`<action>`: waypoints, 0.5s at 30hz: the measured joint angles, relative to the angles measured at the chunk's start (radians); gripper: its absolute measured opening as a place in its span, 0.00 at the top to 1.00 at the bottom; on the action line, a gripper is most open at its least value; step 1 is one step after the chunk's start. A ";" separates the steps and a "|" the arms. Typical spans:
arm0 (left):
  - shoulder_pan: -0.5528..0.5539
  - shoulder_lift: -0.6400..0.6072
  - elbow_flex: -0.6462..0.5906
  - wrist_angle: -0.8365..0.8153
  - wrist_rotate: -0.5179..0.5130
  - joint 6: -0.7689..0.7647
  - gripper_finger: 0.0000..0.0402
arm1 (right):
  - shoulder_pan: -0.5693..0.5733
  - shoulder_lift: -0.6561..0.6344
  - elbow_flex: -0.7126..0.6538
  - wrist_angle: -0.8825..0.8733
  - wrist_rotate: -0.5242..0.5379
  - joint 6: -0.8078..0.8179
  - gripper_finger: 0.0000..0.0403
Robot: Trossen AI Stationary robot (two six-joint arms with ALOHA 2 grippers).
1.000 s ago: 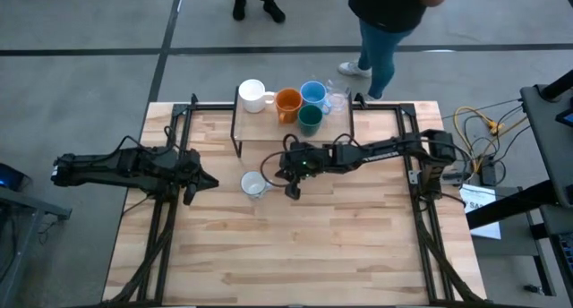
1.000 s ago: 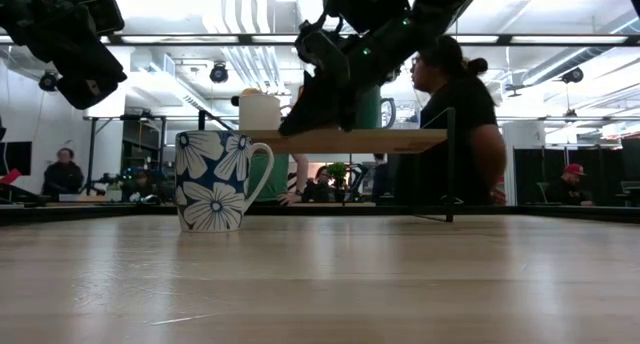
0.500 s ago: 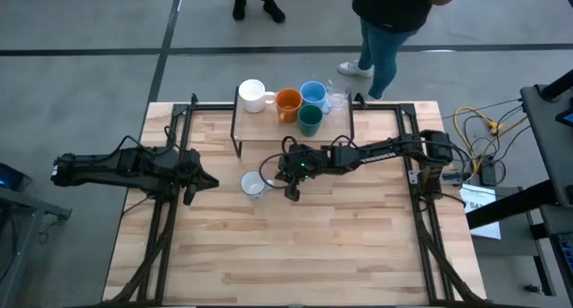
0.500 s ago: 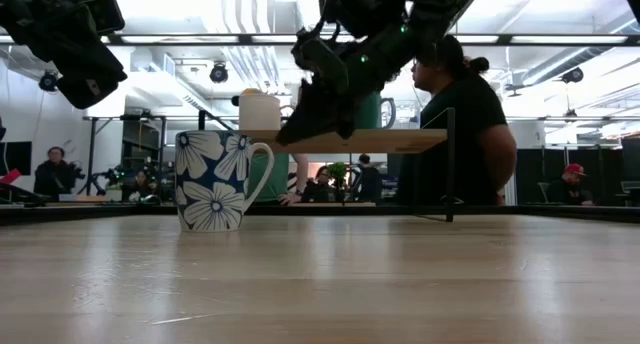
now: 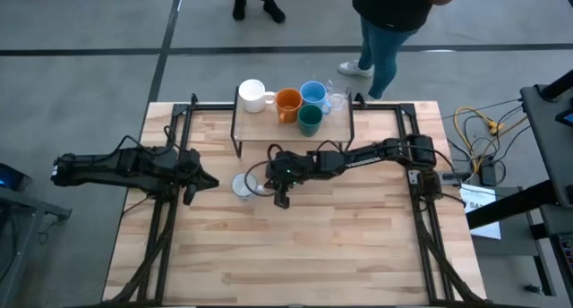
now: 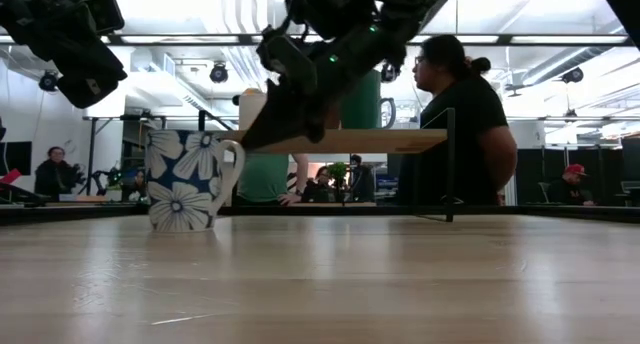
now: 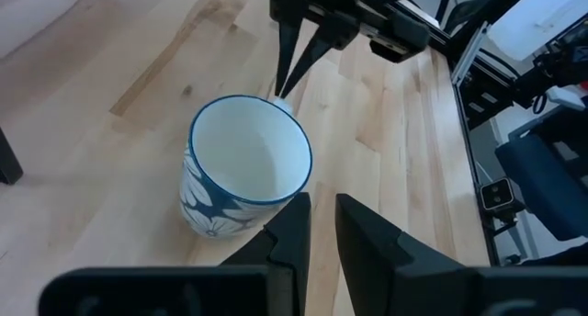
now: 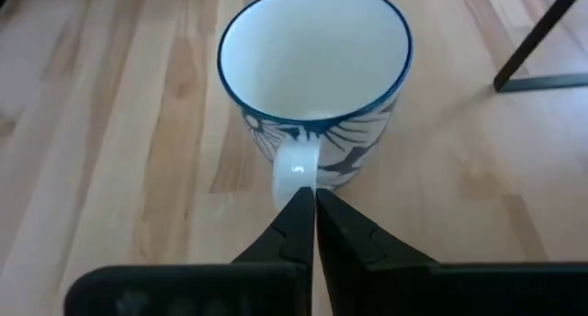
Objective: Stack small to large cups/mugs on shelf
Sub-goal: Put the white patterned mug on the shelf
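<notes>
Plank table (image 5: pixel 295 245) on a grey floor, people beyond its far edge.
Closed right hand (image 8: pixel 306 206) touches the patterned mug's (image 8: pixel 315 86) handle; left hand (image 7: pixel 315 226), slightly parted, holds nothing.

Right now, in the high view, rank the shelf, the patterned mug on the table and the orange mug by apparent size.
1. Shelf, clearly largest.
2. Orange mug and patterned mug look about alike; the right gripper crowds the patterned one, so I won't rank them.

No readable text or labels
</notes>
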 joint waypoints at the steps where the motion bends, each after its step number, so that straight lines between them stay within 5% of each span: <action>1: 0.000 0.000 0.000 0.000 0.000 0.000 0.90 | 0.001 0.004 0.015 -0.016 -0.002 -0.009 0.98; 15: -0.001 0.009 0.000 -0.087 0.000 -0.021 0.90 | -0.006 0.008 0.059 -0.090 0.070 -0.045 0.98</action>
